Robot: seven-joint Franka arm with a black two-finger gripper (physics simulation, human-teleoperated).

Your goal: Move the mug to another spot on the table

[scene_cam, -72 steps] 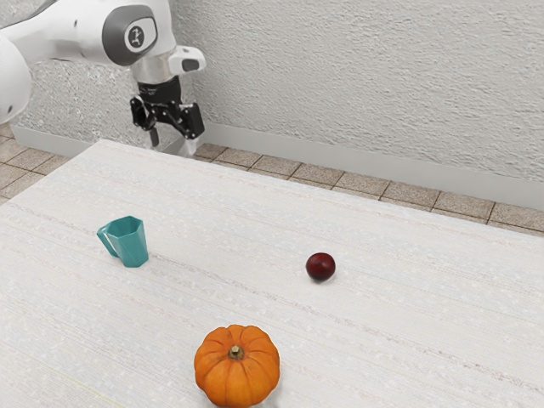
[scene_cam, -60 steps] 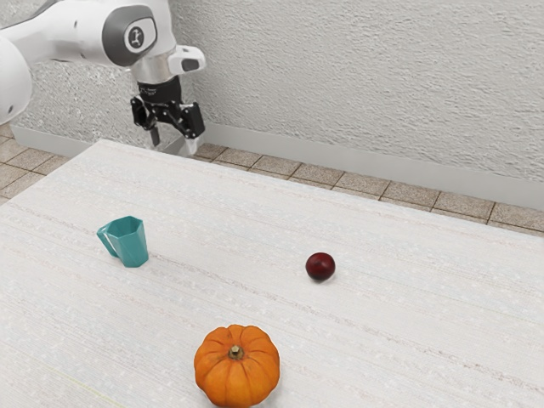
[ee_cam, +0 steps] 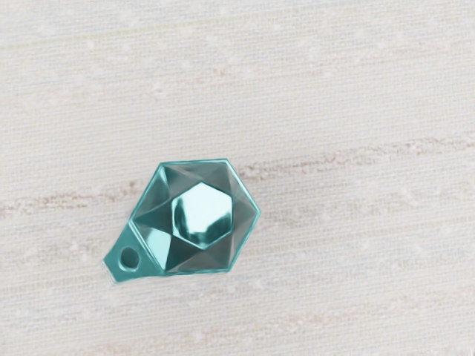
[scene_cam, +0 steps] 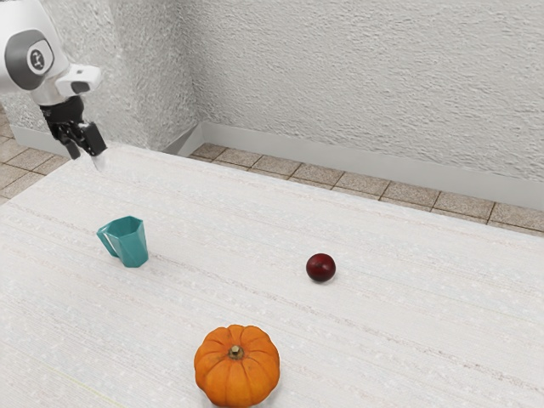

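Gripper (scene_cam: 94, 157) hangs above the table's (scene_cam: 408, 323) far edge at the exterior view's left; whether it is spread or pressed together cannot be told. Below it, apart, the teal mug (scene_cam: 125, 240) (ee_cam: 194, 217) stands upright. A plum (scene_cam: 320, 267) lies well toward the exterior view's right, and a pumpkin (scene_cam: 236, 365) sits nearer the camera.

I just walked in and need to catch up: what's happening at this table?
A Franka arm is set to move the teal mug. Its end effector hovers high above the mug, which stands upright on the white table, untouched, and the wrist view looks straight down into it. An orange pumpkin and a dark red fruit sit apart from the mug, toward the exterior view's right. Nothing has been lifted yet.
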